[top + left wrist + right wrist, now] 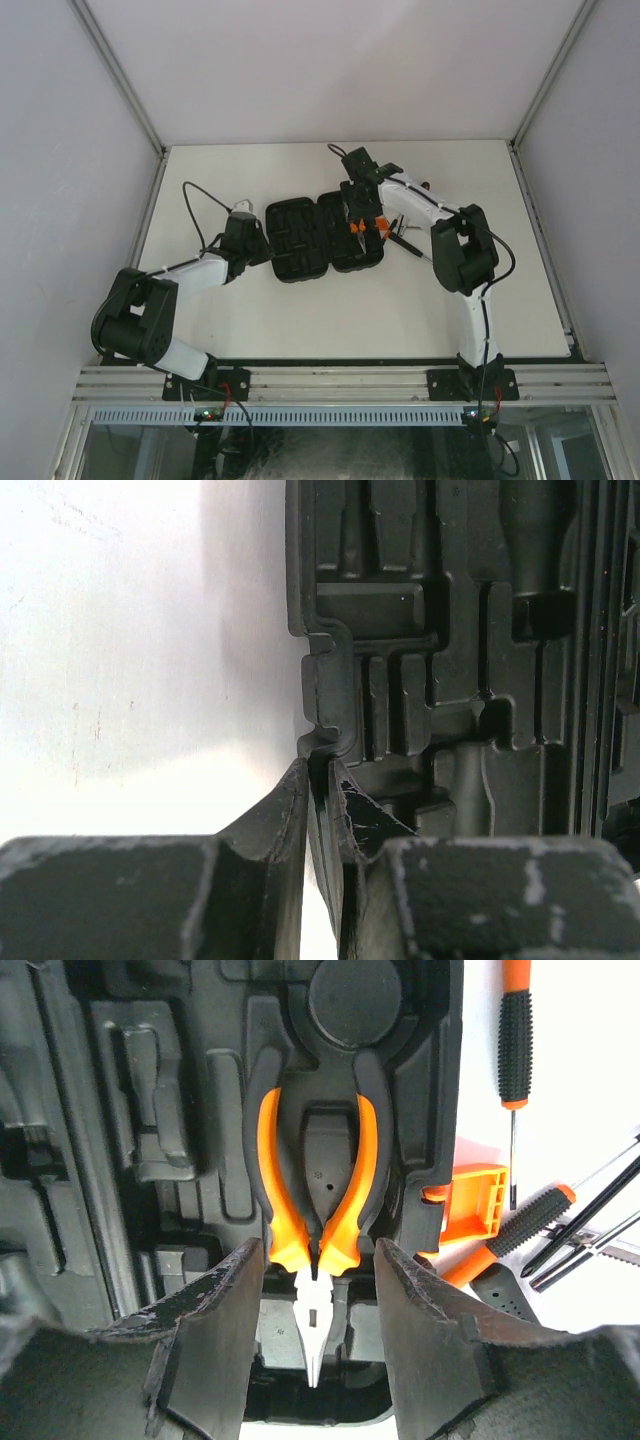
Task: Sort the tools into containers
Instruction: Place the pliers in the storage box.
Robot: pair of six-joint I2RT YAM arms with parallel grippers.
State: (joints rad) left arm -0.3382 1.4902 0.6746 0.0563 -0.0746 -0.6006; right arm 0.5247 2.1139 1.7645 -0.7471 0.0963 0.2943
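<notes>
The black tool case [300,240] lies open in the middle of the table, its moulded slots facing up. My left gripper [262,244] is shut on the case's left rim; in the left wrist view the fingers [285,815] pinch the thin rim of the case [450,680]. My right gripper [318,1260] is open above the right half of the case [150,1110]. Its fingers stand on either side of the orange-handled pliers [352,1200], without touching them. The pliers lie in their slot, and in the top view they show under the right gripper [356,229]. Several screwdrivers [515,1030] lie on the table to the right of the case.
The case's orange latch [470,1200] sticks out at its right edge. A dark handle [500,1290] lies beside it among the screwdrivers [408,240]. White walls enclose the table [300,320] on the left, the back and the right.
</notes>
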